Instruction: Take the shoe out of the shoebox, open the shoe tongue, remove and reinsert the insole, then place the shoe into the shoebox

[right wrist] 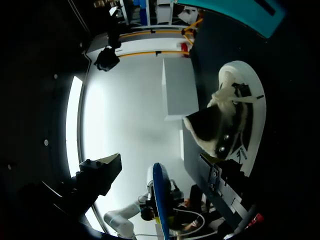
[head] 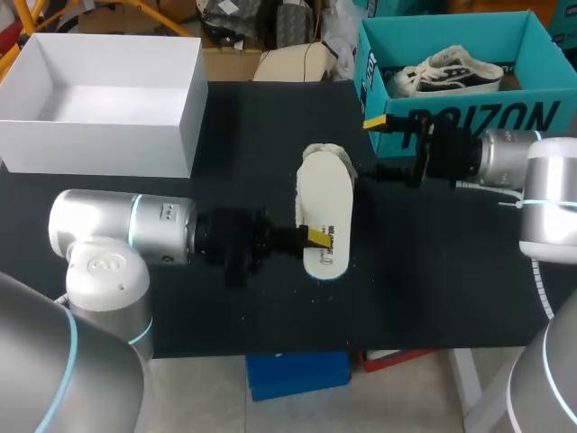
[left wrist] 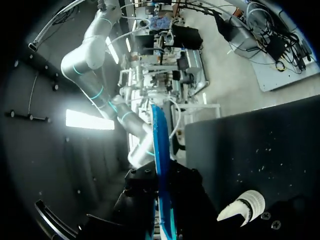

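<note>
The left claw (head: 313, 238) pinches the cream insole (head: 326, 198) with a blue edge; it lies flat over the black-and-white shoe (right wrist: 235, 115) on the table (head: 433, 271); the right claw (head: 379, 149) gapes wide, holding nothing, beside the teal shoebox (head: 469, 117).

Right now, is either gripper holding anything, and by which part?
The left gripper is shut on the insole, pinching its side edge near the heel end. The right gripper is open and holds nothing; the shoe lies beside it.
</note>
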